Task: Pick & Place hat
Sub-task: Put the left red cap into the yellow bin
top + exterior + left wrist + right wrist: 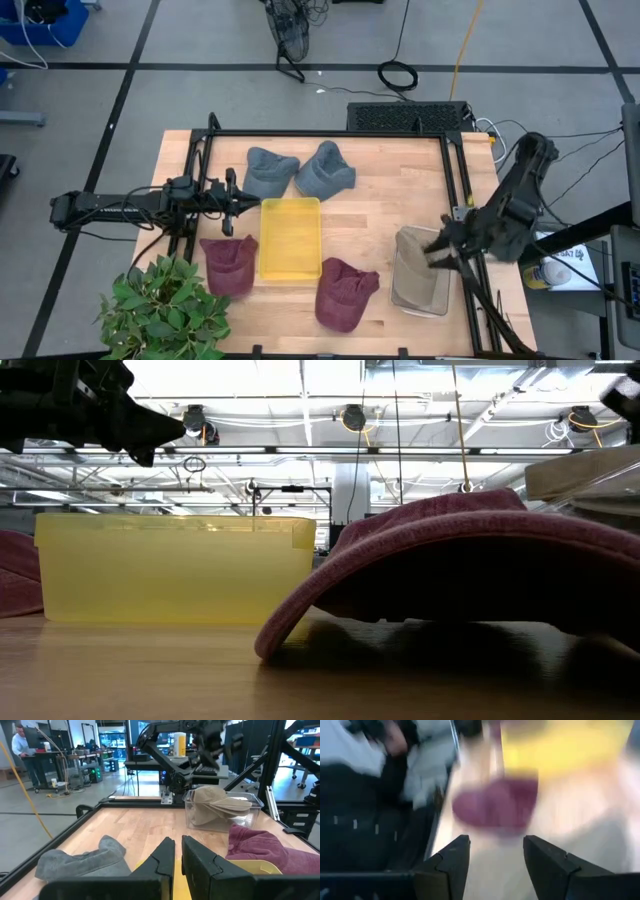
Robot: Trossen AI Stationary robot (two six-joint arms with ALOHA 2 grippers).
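Note:
A tan hat (413, 247) lies inside a clear bin (420, 298) on the table's right side; the left wrist view shows this tan hat (220, 802) in the bin too. My right gripper (437, 252) hovers open over that bin's far-right part and holds nothing; the right wrist view shows its fingers (495, 860) apart, with a blurred maroon hat (495, 807) beyond them. My left gripper (240, 190) waits shut above the table's left side, beside the yellow bin (290, 203). Two maroon hats (228, 265) (345, 293) and two grey hats (270, 172) (325, 172) rest flat on the table.
A potted plant (165, 310) stands at the near-left corner. A black frame rail (330, 135) runs round the work area. In the low view, the near maroon hat (450, 550) fills the foreground beside the yellow bin (170, 565). Bare wood lies between the grey hats and the clear bin.

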